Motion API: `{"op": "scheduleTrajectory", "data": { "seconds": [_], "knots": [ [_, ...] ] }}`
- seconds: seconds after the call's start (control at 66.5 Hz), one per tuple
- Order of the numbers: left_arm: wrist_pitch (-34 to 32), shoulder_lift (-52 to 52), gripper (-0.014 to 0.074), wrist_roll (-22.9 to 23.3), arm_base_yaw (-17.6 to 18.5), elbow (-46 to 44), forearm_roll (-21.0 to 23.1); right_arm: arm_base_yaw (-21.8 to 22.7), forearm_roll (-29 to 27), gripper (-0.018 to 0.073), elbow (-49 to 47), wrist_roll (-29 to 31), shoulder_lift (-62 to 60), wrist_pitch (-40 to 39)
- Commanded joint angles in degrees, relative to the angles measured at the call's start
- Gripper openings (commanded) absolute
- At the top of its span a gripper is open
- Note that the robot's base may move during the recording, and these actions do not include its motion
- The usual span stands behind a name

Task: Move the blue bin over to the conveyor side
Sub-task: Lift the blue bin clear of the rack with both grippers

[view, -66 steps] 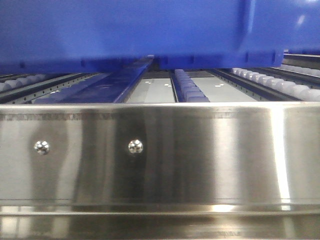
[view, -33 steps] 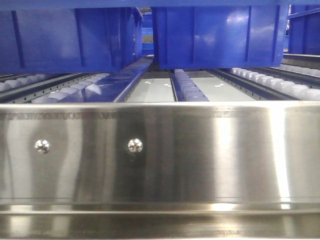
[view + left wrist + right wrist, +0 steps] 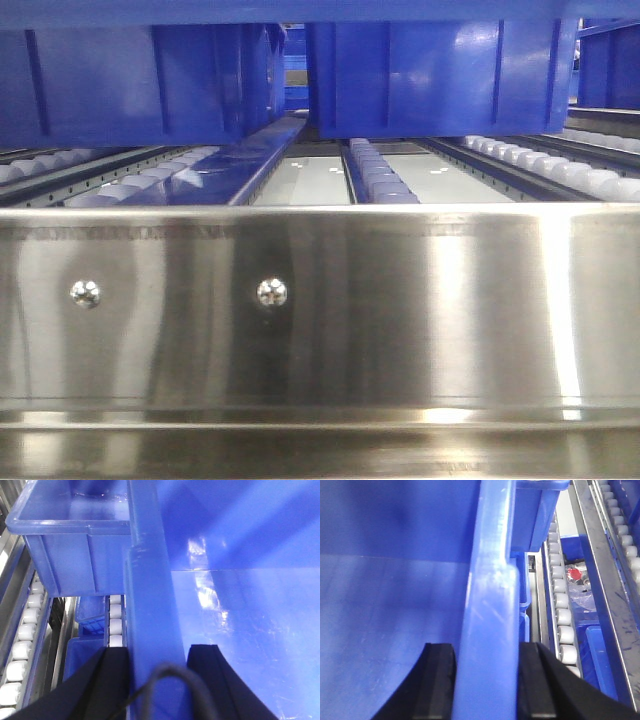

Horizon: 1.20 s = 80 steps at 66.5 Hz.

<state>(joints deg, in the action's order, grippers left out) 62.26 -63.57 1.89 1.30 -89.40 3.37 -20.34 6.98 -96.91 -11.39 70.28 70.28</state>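
Above a rack of white rollers, behind a steel rail, we hold the blue bin raised. The left gripper and right gripper each pinch an opposite rim wall, likely to balance its weight.

No text, label, brand, number or sign is legible on the blue bin, steel panel or rollers.

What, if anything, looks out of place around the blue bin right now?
Nothing much: left gripper and right gripper clamp the blue bin by its rim. One loose red item with crumpled plastic lies beside the roller track.
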Motion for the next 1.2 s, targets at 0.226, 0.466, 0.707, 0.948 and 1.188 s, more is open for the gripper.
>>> {"op": "scheduleTrajectory", "data": {
  "seconds": [0.226, 0.466, 0.707, 0.948, 1.188],
  "knots": [
    [-6.2, 1.5, 0.0004, -0.8, 0.1, -0.8, -1.1, 0.2, 4.5, -0.0073, -0.9, 1.4, -1.4, -5.7],
    [-6.2, 1.5, 0.0004, -0.8, 0.1, -0.8, -1.1, 0.2, 4.5, -0.0073, -0.9, 1.4, -1.4, -5.7],
    [-6.2, 1.5, 0.0004, -0.8, 0.1, -0.8, -1.1, 0.2, 4.5, -0.0073, -0.9, 1.4, -1.4, -5.7],
    [-6.2, 1.5, 0.0004, -0.8, 0.1, -0.8, -1.1, 0.2, 4.5, -0.0073, -0.9, 1.4, -1.4, -6.0],
    [-6.2, 1.5, 0.0004, -0.8, 0.1, -0.8, -1.1, 0.2, 4.5, -0.0073, -0.9, 1.4, -1.4, -6.1]
  ]
}}
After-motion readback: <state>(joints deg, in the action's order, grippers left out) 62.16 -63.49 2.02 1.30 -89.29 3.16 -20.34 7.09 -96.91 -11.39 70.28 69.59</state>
